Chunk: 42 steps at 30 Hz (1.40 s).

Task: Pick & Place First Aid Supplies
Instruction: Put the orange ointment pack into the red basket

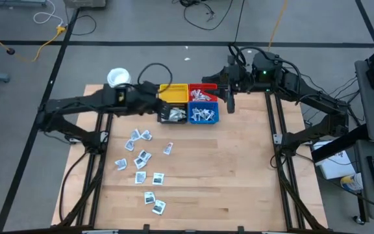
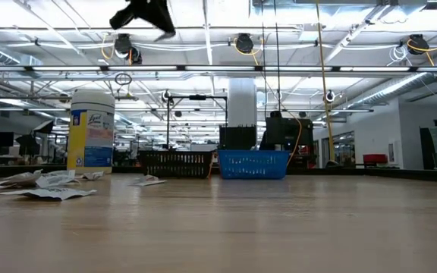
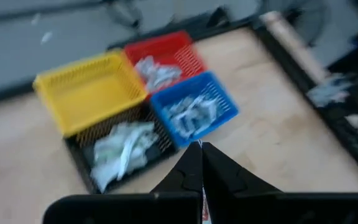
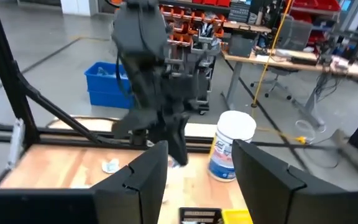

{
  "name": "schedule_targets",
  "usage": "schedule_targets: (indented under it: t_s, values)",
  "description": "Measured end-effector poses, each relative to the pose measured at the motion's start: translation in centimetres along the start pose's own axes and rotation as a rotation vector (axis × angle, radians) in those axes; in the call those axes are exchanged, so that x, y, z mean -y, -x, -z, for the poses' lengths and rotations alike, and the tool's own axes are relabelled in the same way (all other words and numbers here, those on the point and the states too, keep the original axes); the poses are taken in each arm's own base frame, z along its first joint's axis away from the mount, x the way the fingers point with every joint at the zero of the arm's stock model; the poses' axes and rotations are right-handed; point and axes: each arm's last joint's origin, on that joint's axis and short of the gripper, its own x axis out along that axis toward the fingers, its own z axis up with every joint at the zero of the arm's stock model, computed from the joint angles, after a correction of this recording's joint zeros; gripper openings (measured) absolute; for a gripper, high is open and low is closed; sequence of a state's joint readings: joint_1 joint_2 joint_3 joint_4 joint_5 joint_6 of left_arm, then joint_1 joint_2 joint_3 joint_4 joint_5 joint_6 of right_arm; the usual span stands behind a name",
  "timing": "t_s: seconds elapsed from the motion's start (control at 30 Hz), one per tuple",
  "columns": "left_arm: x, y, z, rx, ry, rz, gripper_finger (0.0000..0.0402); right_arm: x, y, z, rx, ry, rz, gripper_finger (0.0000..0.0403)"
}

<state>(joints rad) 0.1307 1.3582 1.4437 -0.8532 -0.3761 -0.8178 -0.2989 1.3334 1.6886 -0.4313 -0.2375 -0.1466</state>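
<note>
- Left gripper (image 3: 201,149) poised above four square mesh plastic bins (image 1: 188,103), fingers (image 3: 188,168) clenched to a point, a sliver of white and red perhaps pinched between, hard to tell.
- Red, blue and black bins already stocked with small flat white crinkled packets (image 3: 188,115); yellow bin (image 3: 86,90) bare.
- More packets (image 1: 141,159) strewn across pale wooden bench (image 1: 239,169), nearer the left arm.
- Right gripper (image 1: 230,103) above red bin, fingers (image 4: 145,171) released, empty.
</note>
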Motion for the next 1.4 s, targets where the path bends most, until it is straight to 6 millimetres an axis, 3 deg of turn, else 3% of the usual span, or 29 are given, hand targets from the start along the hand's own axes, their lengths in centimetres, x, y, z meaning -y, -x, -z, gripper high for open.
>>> schedule_targets:
  t_s: [0.3, 0.6, 1.2, 1.4]
  values:
    - [0.9, 4.2, -2.8, 0.24, -0.332, 0.349, 0.0, 0.1, -0.5, -0.1, 0.022, -0.287, 0.002, 0.0173]
    - [2.4, 6.0, -5.2, 0.488, -0.407, 0.645, 0.0, -0.8, -2.7, 0.0, 0.059, -0.297, -0.046, 0.0174]
    - [4.5, 3.5, -5.4, 0.518, -0.389, 0.753, 0.0, -3.0, -6.5, 0.8, 0.073, -0.263, -0.131, 0.017]
    - [4.5, 3.5, -5.4, 0.518, -0.385, 0.751, 0.0, -3.0, -6.5, 0.9, 0.063, -0.263, -0.129, 0.0106]
